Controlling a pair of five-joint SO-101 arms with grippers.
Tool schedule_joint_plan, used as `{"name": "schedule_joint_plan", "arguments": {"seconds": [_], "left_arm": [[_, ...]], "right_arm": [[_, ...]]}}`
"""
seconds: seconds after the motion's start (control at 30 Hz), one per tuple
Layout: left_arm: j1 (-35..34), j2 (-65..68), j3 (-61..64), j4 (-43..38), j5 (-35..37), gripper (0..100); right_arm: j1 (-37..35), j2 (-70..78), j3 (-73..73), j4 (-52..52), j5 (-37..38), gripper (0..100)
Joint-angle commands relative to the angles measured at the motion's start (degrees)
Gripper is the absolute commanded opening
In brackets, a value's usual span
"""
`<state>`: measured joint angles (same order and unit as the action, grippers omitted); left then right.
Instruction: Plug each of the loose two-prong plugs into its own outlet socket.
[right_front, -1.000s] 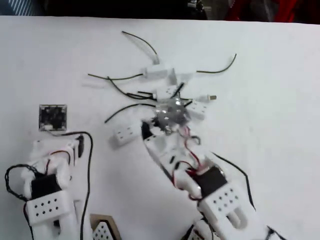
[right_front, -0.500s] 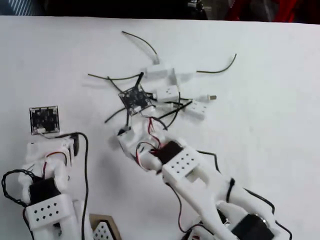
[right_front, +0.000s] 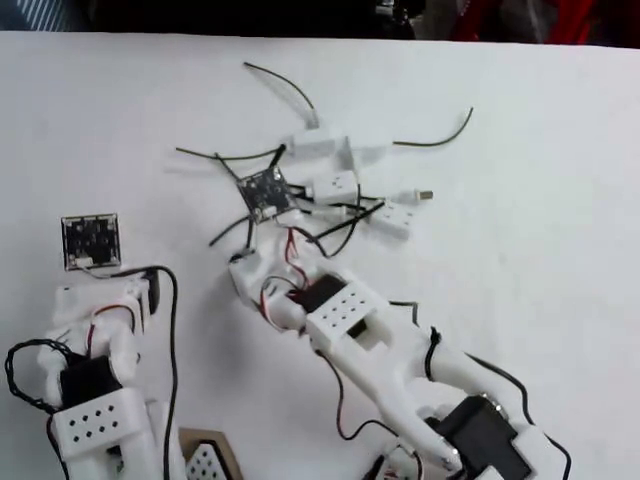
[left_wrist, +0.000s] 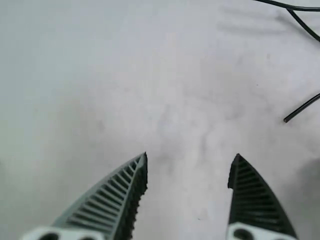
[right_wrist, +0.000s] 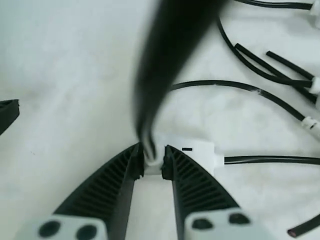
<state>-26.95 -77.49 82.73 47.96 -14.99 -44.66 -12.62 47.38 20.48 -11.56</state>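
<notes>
Two claws: R claw (right_wrist: 152, 150) is clenching a white plug (right_wrist: 153, 162) w/ a black wire (right_wrist: 165, 60), down at the desk (right_wrist: 60, 60) beside loose cables (right_wrist: 260, 92). L claw (left_wrist: 189, 157) is hanging released, well apart.

Matt table (right_front: 560, 150); ribbed plastic fingers (right_wrist: 112, 182); smooth white plastic plug (right_wrist: 196, 151)

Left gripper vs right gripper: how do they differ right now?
Left gripper is open; right gripper is shut on a white connector. Left hangs over the table; right sits among black wires. Both look dark and ribbed.
</notes>
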Motion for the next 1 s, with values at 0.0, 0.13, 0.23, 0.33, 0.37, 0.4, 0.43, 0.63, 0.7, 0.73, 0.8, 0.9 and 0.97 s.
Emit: {"name": "schedule_joint_plan", "arguments": {"seconds": [0.0,0.13,0.23,0.33,0.37,0.4,0.43,0.63,0.7,0.73,0.8,0.9,0.97], "left_arm": [[-0.48,-1.45,-0.26,-0.44,0.35,26],[-0.48,-1.45,-0.26,-0.44,0.35,26],[-0.48,-1.45,-0.26,-0.44,0.35,26],[-0.48,-1.45,-0.18,-0.44,0.35,26],[-0.48,-1.45,-0.18,-0.44,0.35,26],[-0.48,-1.45,-0.18,-0.44,0.35,26],[-0.48,-1.45,-0.18,-0.44,0.35,26],[-0.48,-1.45,-0.18,-0.44,0.35,26],[-0.48,-1.45,-0.18,-0.44,0.35,26],[-0.48,-1.45,-0.18,-0.44,0.35,26],[-0.48,-1.45,-0.18,-0.44,0.35,26],[-0.48,-1.45,-0.18,-0.44,0.35,26],[-0.48,-1.45,-0.18,-0.44,0.35,26]], "right_arm": [[-0.13,0.57,-2.64,-1.01,-0.35,1.7],[-0.13,1.71,-2.55,-0.92,-0.35,1.7],[-0.04,2.68,-2.46,-0.84,-0.26,1.7],[-0.22,3.56,-2.73,0.13,-0.26,1.7],[-0.31,3.82,-2.73,0.22,-0.26,1.7],[-0.31,4.09,-2.73,0.22,-0.18,1.7],[-0.31,4.35,-2.73,0.31,0.09,1.7],[-0.84,4.53,-5.01,5.32,4.22,1.7],[-0.92,4.53,-6.15,7.43,4.84,1.7],[-0.84,4.53,-6.77,8.48,4.92,1.7],[-0.66,4.53,-8.0,10.59,4.92,1.7],[-0.75,4.62,-8.97,12.53,5.01,1.7],[-0.92,4.62,-8.97,12.53,6.77,1.7]]}}
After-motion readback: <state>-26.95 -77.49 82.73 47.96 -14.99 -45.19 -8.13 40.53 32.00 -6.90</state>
